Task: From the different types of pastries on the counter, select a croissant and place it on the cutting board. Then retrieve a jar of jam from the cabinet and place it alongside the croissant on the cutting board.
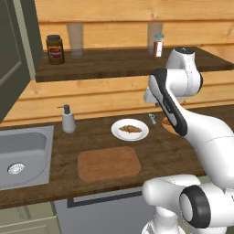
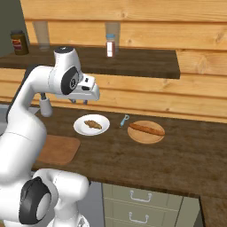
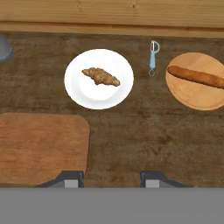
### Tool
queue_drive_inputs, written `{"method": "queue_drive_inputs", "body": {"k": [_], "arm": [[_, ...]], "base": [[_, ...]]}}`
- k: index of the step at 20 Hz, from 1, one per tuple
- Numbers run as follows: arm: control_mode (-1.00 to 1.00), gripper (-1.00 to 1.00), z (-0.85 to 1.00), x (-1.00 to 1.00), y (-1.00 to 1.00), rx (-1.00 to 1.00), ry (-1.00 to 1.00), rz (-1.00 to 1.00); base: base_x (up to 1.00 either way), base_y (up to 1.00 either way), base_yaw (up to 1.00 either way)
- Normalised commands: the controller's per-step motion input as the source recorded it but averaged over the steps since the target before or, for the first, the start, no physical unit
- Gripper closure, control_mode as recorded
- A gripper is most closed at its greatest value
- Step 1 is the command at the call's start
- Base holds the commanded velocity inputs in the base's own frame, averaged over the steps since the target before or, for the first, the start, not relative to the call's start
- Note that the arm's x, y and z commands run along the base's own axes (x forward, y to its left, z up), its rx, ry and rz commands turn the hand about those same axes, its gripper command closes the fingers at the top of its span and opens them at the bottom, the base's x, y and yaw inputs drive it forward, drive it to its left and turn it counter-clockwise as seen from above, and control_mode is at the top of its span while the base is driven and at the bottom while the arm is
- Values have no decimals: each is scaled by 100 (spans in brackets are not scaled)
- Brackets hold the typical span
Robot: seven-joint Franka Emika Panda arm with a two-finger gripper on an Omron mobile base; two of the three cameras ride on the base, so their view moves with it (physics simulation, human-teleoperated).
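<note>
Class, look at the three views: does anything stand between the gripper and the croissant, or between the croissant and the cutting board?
Nothing visible does. The gripper hangs above the counter, with open air down to the croissant on its white plate. The cutting board lies just beside the plate, bare counter between them; the peeler lies on the other side.

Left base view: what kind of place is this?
A kitchen, rendered in simulation. A steel sink is set into a dark wooden counter, with a soap dispenser beside it. A croissant on a white plate and a cutting board point to food prep.
</note>
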Motion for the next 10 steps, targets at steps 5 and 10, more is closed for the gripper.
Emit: {"method": "queue_drive_inputs", "body": {"k": [5,10], "arm": [[-100,-100,14,6,-1,5,4,0],[-100,-100,60,0,0,17,0,3]], "base": [[0,0,0],[0,0,0]]}}
